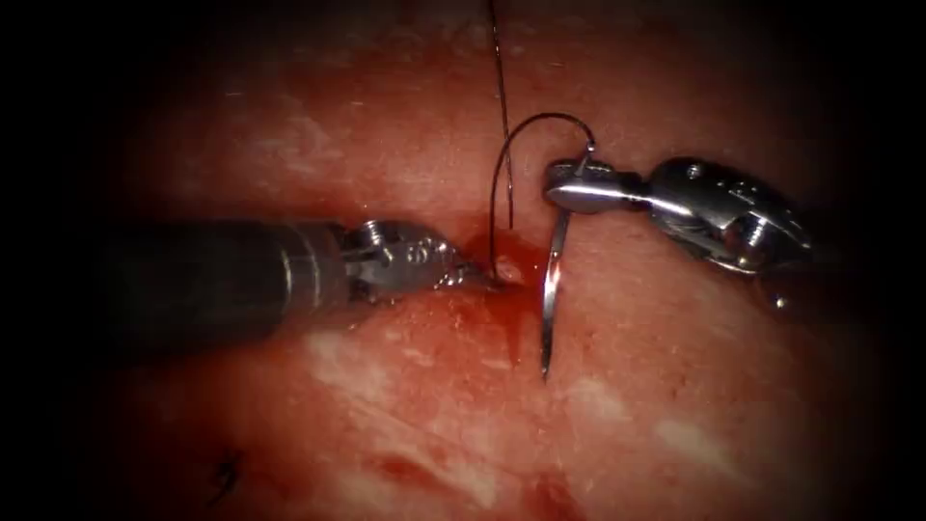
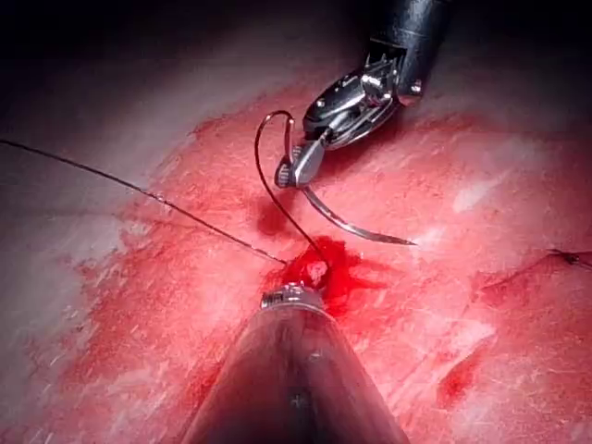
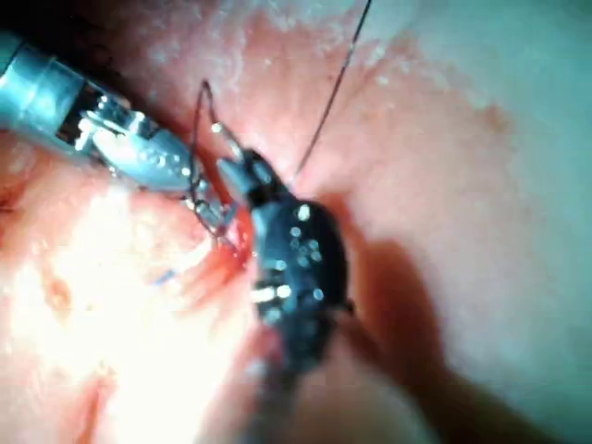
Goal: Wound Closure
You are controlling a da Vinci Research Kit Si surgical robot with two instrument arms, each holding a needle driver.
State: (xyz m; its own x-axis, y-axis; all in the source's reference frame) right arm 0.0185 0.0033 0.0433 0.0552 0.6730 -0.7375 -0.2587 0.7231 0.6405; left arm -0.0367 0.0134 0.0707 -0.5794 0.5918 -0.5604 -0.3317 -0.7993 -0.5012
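A: Start with the big thing. What is the tissue like?

B: Soft and wet, I'd judge, with red fluid pooled at the cut, so slippery there. The left tool has its tip down at that pool; I cannot tell whether its jaws are spread or pressed together, or what they hold.

A: And the right tool?

B: To the right of the cut, pressed together on the needle near its swaged end, where the thread joins.

A: Which way does the needle lie?

B: Its long axis hangs from the tool toward the viewer, point lowest, just above or resting on the tissue. It isn't visibly in the tissue.

A: How will it handle?

B: Stiff, light, smooth steel; likely to swivel unless gripped further along its body. The thread arcs from the swage down into the red fluid, limp and fine.
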